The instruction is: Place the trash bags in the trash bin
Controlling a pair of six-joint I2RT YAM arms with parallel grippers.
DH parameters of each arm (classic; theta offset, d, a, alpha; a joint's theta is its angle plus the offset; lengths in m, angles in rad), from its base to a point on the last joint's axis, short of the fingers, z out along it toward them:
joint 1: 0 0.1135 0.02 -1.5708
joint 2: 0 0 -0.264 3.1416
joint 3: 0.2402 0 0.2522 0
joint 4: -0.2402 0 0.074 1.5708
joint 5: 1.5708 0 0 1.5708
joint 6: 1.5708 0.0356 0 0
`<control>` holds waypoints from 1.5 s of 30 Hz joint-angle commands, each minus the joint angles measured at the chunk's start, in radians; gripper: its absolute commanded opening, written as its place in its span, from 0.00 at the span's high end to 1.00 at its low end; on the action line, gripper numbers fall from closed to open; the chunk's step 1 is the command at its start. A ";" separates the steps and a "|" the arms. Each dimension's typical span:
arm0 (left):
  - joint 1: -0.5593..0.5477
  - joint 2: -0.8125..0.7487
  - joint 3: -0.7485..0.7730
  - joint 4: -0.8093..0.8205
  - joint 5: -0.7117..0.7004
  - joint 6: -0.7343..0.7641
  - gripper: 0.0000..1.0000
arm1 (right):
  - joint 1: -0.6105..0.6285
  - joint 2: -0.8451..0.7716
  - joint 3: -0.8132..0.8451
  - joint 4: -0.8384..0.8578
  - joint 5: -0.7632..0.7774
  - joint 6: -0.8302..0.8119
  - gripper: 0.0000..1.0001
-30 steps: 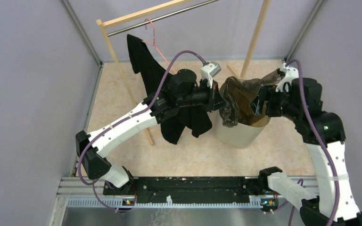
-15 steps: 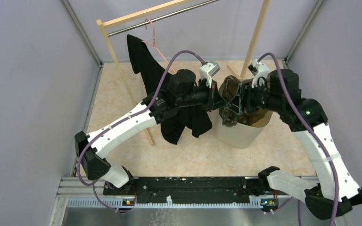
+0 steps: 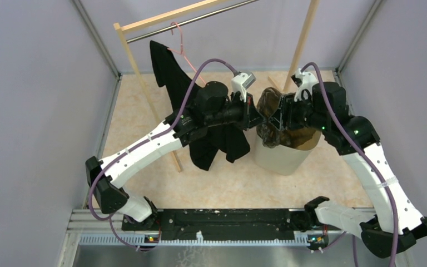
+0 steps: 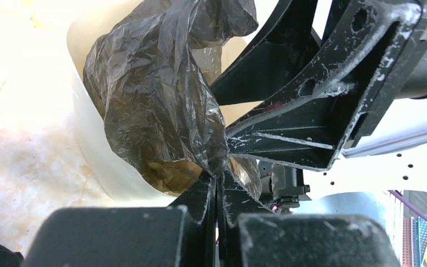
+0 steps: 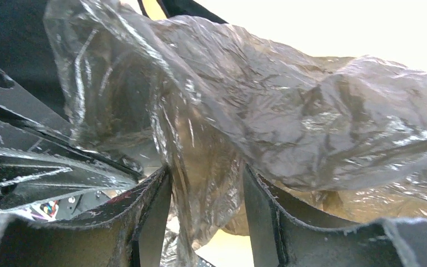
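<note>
Loosely bunched trash bag [image 3: 269, 105], over trash bin [image 3: 281, 159]

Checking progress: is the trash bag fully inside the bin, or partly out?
Partly out. The trash bag bunches above the rim of the trash bin, pinched in the left tool; its lower part hangs inside.

Trash bag [image 4: 155, 105]: thin translucent brown-grey plastic film, glossy and finely wrinkled. Bin [image 3: 281, 160]: cream plastic, smooth. Shirt [image 3: 169, 75]: black cloth, matt. Rack [image 3: 130, 55]: pale bare wood, with a grey metal rod [image 3: 200, 18]. Floor [image 3: 128, 105]: smooth, beige, marble-patterned. Left gripper [image 4: 218, 181]: black, matt, scratched white.
</note>
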 commanded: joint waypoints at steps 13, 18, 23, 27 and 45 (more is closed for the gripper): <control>-0.002 -0.065 -0.081 0.052 -0.149 -0.036 1.00 | 0.098 -0.216 -0.055 -0.116 0.472 0.127 1.00; -0.001 -0.066 -0.149 0.108 -0.164 -0.103 1.00 | 0.097 -0.391 -0.177 -0.143 0.583 0.256 1.00; -0.001 -0.091 -0.208 0.128 -0.158 -0.135 1.00 | 0.098 -0.508 -0.256 -0.179 0.649 0.423 1.00; -0.001 -0.126 -0.252 0.105 -0.183 -0.141 1.00 | 0.098 -0.595 -0.322 -0.166 0.630 0.502 1.00; -0.001 -0.184 -0.383 0.163 -0.066 -0.224 0.97 | 0.098 -0.873 -0.504 -0.155 0.535 0.698 0.98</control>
